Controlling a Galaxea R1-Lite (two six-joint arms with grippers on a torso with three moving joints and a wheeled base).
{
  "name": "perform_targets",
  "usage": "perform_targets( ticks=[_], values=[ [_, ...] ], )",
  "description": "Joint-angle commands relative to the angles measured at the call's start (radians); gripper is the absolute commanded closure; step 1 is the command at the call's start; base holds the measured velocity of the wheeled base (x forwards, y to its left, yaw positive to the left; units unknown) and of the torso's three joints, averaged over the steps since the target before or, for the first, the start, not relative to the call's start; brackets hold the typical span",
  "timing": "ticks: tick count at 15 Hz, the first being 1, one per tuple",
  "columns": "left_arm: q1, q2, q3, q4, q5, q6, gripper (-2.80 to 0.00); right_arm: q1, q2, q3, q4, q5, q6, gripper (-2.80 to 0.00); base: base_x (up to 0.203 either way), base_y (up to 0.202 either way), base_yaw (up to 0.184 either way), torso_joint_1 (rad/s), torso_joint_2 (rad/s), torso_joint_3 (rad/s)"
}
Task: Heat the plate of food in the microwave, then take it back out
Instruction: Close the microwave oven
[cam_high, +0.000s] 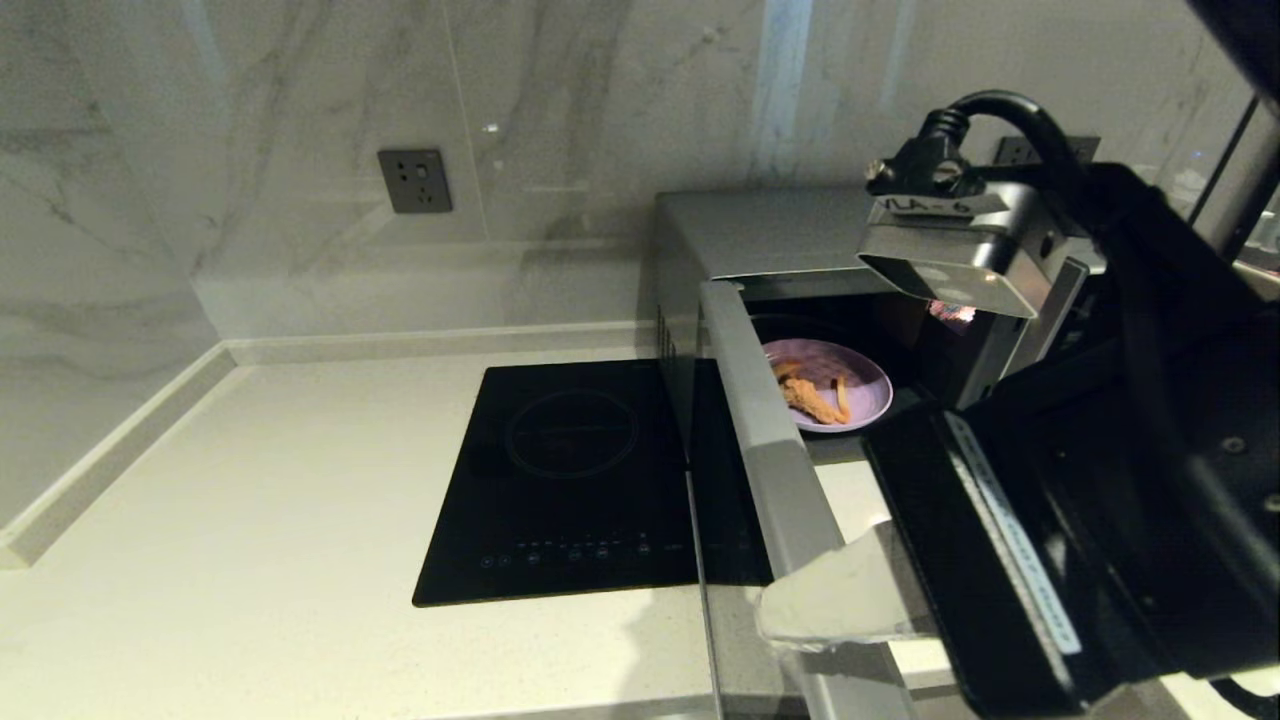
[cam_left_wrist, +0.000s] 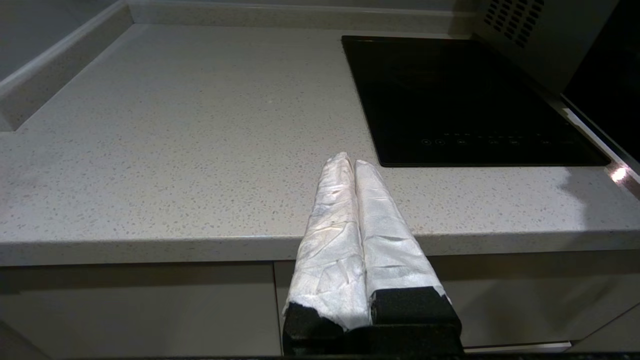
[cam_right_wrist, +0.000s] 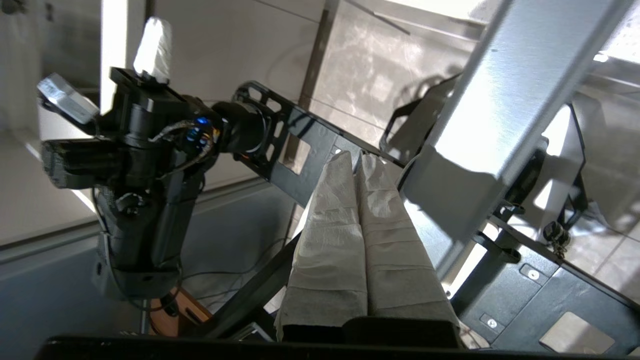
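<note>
Right tool (cam_right_wrist: 356, 160) closed by open microwave (cam_high: 760, 240), plate of food (cam_high: 826, 384) inside

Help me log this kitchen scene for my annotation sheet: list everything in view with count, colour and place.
microwave: one, silver-grey, on the counter by the back wall, door swung open toward the robot.
plate of food: one, lilac-purple, with orange-brown pieces, inside the microwave cavity.
induction hob: one, flat black glass, set into the counter left of the microwave.
wall sockets: two, dark grey, on the marble wall above the counter.
countertop: one, pale speckled, running along the marble wall.
left end effector: one, white-wrapped fingers pressed together, hanging over the counter's front edge, left of the hob.
right end effector: one, white-wrapped fingers pressed together, low at the front by the edge of the open door.
</note>
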Motion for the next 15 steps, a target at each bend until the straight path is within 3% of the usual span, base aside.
perform_targets(
  ticks=[1, 8, 15],
  values=[
    [0.000, 0.002, 0.000, 0.000, 0.000, -0.001, 0.00, 0.008, 0.036, 0.000, 0.007, -0.008, 0.005, 0.00, 0.000, 0.000, 0.000, 0.000, 0.00, 0.000],
    [0.000, 0.002, 0.000, 0.000, 0.000, -0.001, 0.00, -0.019, 0.056, 0.041, 0.011, -0.227, 0.012, 0.00, 0.000, 0.000, 0.000, 0.000, 0.00, 0.000],
    [0.000, 0.002, 0.000, 0.000, 0.000, -0.001, 0.00, -0.142, 0.024, 0.094, 0.084, -0.309, 0.104, 0.00, 0.000, 0.000, 0.000, 0.000, 0.00, 0.000]
  ],
)
